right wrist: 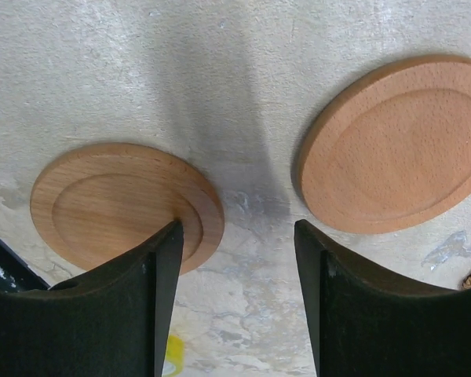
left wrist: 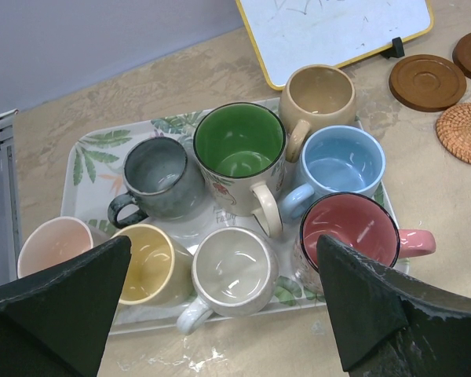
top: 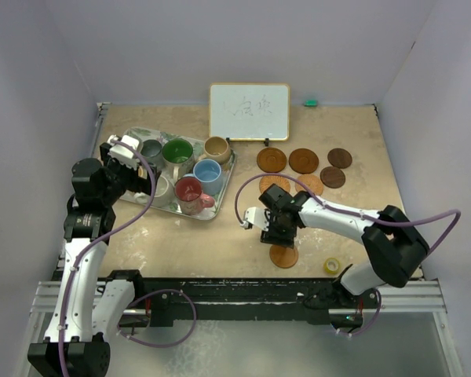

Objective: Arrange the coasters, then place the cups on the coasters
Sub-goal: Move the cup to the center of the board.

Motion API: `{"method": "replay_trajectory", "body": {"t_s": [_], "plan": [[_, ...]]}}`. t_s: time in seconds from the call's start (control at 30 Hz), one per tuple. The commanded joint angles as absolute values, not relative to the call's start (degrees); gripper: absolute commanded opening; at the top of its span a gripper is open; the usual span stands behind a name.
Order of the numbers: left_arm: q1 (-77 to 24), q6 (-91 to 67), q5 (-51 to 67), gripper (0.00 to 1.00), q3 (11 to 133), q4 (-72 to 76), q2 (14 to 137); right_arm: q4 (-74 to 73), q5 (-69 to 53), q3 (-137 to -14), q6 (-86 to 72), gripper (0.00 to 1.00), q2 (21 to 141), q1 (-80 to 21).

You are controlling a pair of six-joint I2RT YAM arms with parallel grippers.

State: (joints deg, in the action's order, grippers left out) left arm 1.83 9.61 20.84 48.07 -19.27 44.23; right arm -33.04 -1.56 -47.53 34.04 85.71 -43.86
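Note:
Several cups stand on the leaf-patterned tray (left wrist: 90,149): grey (left wrist: 161,177), green (left wrist: 239,145), tan (left wrist: 318,94), blue (left wrist: 341,161), red (left wrist: 349,232), white (left wrist: 234,267), yellow (left wrist: 145,263) and pink (left wrist: 55,243). My left gripper (left wrist: 224,255) hovers wide open above the tray's near edge (top: 127,155), holding nothing. Two tan wooden coasters (right wrist: 125,204) (right wrist: 396,145) lie flat on the table. My right gripper (right wrist: 238,236) is open just above the bare table between them, and its left finger overlaps the left coaster's rim. More coasters (top: 272,159) (top: 303,160) (top: 339,158) lie at the back right, and one (top: 283,256) near the front.
A whiteboard (top: 249,111) stands at the back, behind the tray and coasters. A small yellow tape roll (top: 332,265) lies near the front right edge. A woven coaster (left wrist: 465,133) lies right of the tray. Walls close in on the table's left, right and back.

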Motion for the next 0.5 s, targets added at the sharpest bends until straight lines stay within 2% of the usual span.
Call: {"method": "replay_trajectory", "body": {"t_s": [0.0, 0.23, 0.47], "plan": [[2.16, 9.89, 21.23, 0.98, 47.98, -16.17, 43.33, -33.76, 0.57, -45.07, 34.52, 0.61, 85.2, -43.86], [2.15, 10.09, 21.35, 0.98, 47.83, -16.26, 42.84, -33.14, 5.38, -41.95, 35.74, 0.56, 82.41, -42.06], [2.18, 9.87, 21.59, 0.98, 47.79, -16.24, 42.54, -32.12, 6.02, -40.79, 39.68, 0.54, 81.67, -33.42]]}}
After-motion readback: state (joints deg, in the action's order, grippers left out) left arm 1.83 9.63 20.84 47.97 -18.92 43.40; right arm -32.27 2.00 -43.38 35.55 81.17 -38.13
